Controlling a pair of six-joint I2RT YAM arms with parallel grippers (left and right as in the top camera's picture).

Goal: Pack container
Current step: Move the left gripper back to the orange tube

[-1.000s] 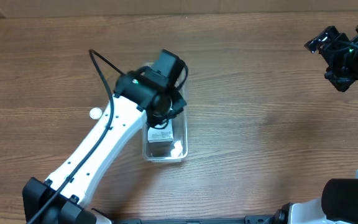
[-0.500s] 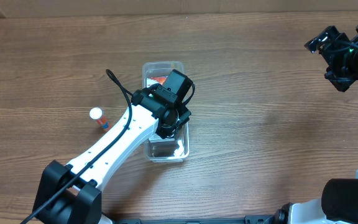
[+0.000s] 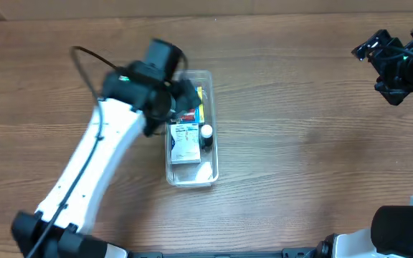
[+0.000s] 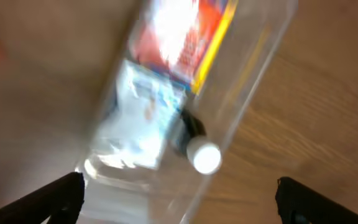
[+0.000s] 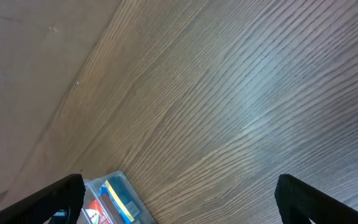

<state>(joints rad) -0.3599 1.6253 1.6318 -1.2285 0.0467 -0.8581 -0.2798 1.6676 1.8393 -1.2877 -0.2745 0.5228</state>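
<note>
The clear container (image 3: 192, 176) lies lengthwise at the table's middle left. In it are a red and yellow box (image 3: 193, 107), a white box (image 3: 184, 142) and a small dark bottle with a white cap (image 3: 206, 132). My left gripper (image 3: 181, 96) hovers open over the container's far left part, holding nothing. The blurred left wrist view looks down on the container (image 4: 258, 62), the red box (image 4: 179, 37), the white box (image 4: 143, 118) and the bottle (image 4: 204, 155), with the left gripper (image 4: 179, 204) spread wide. My right gripper (image 3: 378, 57) is open at the far right.
Bare wooden tabletop (image 3: 307, 143) surrounds the container. The right wrist view has the right gripper (image 5: 179, 202) open above bare wood, with a corner of the container (image 5: 120, 186) at its lower left. The left arm (image 3: 92, 165) runs diagonally from the front left.
My left gripper went from shut, low inside the container, to open and pulled back towards the far left. The capped bottle now lies in the container. The right arm has not moved.
</note>
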